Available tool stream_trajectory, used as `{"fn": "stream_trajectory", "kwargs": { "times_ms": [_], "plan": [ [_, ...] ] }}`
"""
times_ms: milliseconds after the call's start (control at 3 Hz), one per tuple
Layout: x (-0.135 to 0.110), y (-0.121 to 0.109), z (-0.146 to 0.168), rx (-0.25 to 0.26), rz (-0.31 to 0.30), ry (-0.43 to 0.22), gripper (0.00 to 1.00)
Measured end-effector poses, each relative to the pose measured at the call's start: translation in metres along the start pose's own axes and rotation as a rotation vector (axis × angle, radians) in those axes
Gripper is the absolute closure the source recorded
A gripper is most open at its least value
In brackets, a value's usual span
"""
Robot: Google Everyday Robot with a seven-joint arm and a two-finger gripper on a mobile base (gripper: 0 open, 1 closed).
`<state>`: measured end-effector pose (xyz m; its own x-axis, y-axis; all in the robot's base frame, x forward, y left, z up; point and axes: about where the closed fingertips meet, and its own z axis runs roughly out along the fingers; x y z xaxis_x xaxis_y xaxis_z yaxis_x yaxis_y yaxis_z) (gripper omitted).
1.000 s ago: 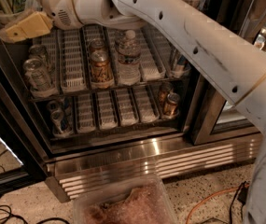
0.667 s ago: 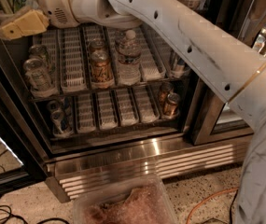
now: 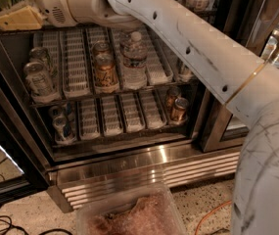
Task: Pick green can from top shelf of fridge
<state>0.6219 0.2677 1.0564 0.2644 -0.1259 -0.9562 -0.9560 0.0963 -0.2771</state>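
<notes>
Tool (image 3: 16, 17) at upper left of fridge (image 3: 129, 156), grip unclear; brown cans (image 3: 104, 72), water bottle (image 3: 134, 62) in white trays (image 3: 75, 67).

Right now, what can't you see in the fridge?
In the camera view:
Green can: cannot pick it out; the top of the fridge is cut off by the picture's edge and covered by the arm.
Gripper, upper left: what it reaches for is out of sight.
Cans behind the arm, right side: mostly hidden.
</notes>
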Motion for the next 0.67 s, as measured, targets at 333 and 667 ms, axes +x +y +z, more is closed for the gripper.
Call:
{"fn": "stream_trajectory", "kwargs": {
  "times_ms": [333,667],
  "plan": [
    [0.0044,-0.0041,0.0038,-0.002,0.006,-0.008,0.32],
    [0.0015,-0.0051,0.0032,-0.002,0.007,-0.009,0.33]
  ]
}}
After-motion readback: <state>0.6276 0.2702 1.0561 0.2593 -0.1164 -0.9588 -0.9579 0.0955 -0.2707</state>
